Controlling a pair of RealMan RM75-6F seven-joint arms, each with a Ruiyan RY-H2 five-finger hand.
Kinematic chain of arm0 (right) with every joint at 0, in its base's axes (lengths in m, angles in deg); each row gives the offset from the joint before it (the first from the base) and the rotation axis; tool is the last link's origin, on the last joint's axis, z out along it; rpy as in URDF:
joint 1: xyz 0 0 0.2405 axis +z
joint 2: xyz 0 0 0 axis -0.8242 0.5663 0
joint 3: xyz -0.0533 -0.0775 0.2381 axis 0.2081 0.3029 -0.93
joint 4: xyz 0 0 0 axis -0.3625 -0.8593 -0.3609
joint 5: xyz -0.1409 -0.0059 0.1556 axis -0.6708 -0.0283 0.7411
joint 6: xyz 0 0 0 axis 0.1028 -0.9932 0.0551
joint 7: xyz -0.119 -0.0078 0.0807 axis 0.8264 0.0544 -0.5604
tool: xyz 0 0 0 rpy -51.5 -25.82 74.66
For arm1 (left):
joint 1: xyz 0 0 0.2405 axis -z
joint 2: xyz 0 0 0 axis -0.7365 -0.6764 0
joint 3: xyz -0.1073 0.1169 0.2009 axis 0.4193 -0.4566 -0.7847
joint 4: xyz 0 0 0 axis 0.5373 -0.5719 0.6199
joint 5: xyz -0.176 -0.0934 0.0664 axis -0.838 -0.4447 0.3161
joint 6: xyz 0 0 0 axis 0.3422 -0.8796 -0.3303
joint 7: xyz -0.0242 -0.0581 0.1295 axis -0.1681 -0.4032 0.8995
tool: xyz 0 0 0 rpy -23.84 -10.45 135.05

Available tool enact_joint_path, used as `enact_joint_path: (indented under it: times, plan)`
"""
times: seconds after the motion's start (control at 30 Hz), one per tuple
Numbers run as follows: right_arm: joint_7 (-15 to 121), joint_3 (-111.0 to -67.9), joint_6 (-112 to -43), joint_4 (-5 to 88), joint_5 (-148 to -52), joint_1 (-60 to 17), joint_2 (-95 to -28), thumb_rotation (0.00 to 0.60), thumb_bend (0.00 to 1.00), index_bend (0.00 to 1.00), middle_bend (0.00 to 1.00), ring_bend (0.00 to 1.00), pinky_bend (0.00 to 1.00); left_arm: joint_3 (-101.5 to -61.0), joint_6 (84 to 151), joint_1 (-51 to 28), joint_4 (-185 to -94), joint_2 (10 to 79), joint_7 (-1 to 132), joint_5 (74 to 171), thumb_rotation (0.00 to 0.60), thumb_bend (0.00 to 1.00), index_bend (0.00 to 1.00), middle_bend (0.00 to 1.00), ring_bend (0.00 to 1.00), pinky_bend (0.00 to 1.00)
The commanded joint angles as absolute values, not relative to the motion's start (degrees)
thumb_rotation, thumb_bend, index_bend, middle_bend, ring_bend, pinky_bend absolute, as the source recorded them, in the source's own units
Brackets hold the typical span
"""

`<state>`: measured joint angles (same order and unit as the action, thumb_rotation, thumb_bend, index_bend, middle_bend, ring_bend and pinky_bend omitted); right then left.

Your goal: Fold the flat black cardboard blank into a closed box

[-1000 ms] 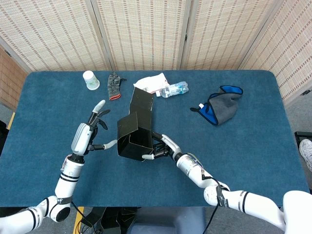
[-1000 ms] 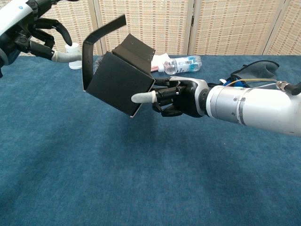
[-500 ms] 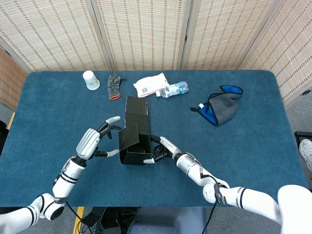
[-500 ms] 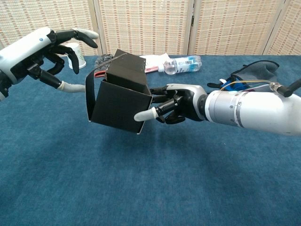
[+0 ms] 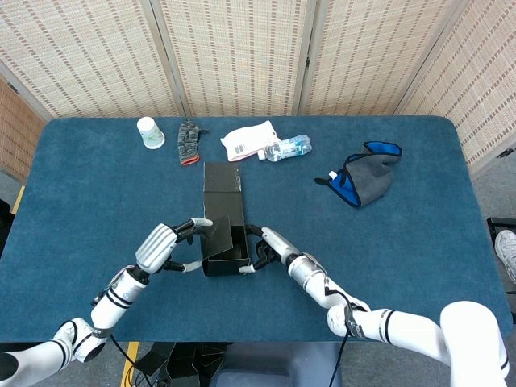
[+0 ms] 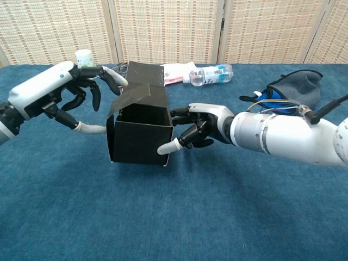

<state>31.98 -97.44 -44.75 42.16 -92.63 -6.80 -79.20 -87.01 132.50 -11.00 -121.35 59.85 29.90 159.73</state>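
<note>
Black box (image 6: 140, 126) partly folded, open side facing up, on table (image 6: 217, 217). Right hand (image 6: 198, 129) pinches right wall; left hand (image 6: 76, 95), fingers spread, touches left flap.

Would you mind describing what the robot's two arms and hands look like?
Both arms are glossy white with black bands at the joints. The left hand has a white back, black fingers and pale grey fingertips. The right hand looks the same, on a silver-grey wrist cylinder, with a thin cable running along the forearm.
</note>
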Motion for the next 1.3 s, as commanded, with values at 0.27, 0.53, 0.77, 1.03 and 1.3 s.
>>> enact_joint_path:
  times: [0.27, 0.53, 0.77, 1.03, 1.3]
  plan:
    - [37.5, -95.1, -49.6, 40.6, -93.2, -6.8, -81.9, 0.600, 0.24, 0.34, 0.39, 0.75, 1.00, -90.0, 134.0, -11.0, -113.6, 64.2, 27.3, 161.3, 0.600, 0.04, 0.39, 0.27, 0.55, 0.88]
    - [39.0, -93.6, -53.1, 40.2, -97.0, -8.4, -83.1, 0.600, 0.24, 0.34, 0.38, 0.75, 1.00, -92.3, 135.6, -10.7, -109.7, 65.7, 28.3, 163.2, 0.600, 0.04, 0.39, 0.27, 0.55, 0.88]
    - [39.2, -92.3, -54.8, 40.6, -100.4, -9.8, -82.9, 0.600, 0.24, 0.34, 0.36, 0.75, 1.00, -94.2, 135.7, -10.3, -109.0, 65.3, 30.6, 164.7, 0.600, 0.04, 0.38, 0.27, 0.55, 0.88]
    - [38.9, -91.7, -55.5, 40.7, -102.6, -10.6, -82.8, 0.600, 0.24, 0.34, 0.35, 0.75, 1.00, -95.9, 134.9, -9.2, -110.1, 64.1, 32.3, 166.0, 0.600, 0.04, 0.38, 0.27, 0.55, 0.88]
    - [38.4, -91.1, -56.1, 40.2, -104.8, -11.2, -82.6, 0.600, 0.24, 0.34, 0.35, 0.75, 1.00, -97.1, 133.1, -8.2, -111.5, 63.0, 33.8, 166.5, 0.600, 0.04, 0.37, 0.27, 0.55, 0.88]
